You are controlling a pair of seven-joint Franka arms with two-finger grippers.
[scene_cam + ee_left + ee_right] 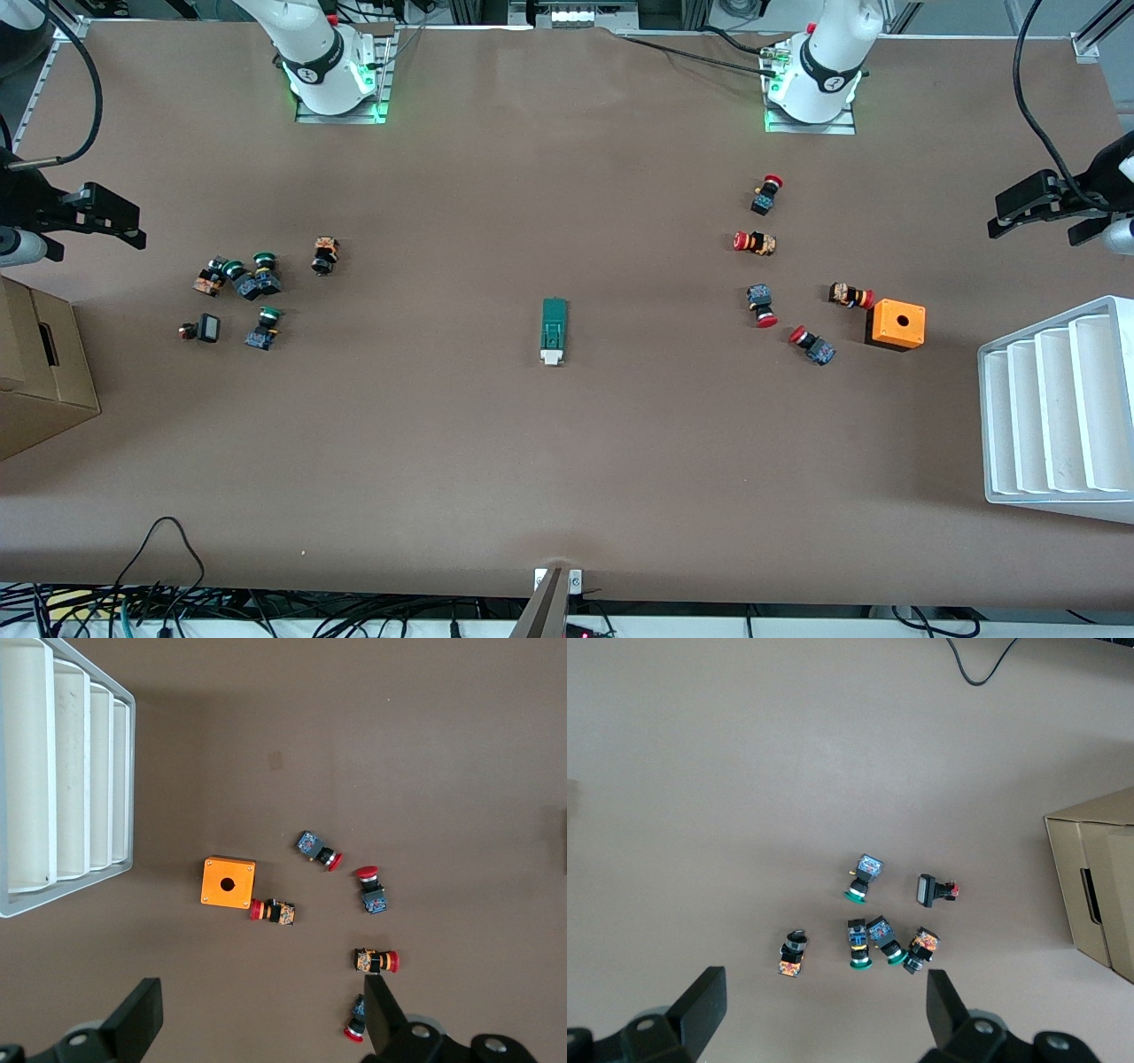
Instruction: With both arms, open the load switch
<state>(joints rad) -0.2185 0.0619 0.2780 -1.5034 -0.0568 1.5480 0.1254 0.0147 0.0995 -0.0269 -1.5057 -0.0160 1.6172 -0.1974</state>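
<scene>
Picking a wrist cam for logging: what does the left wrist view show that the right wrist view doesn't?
Left wrist view only: the orange cube, the white ridged tray, and five red-capped push buttons beside the cube.

Right wrist view only: the cardboard box, a black cable, and the cluster of green-capped push buttons.

Shared: brown table surface, and each arm's own end effector, left end effector and right end effector, open and holding nothing. Neither shows the load switch.
</scene>
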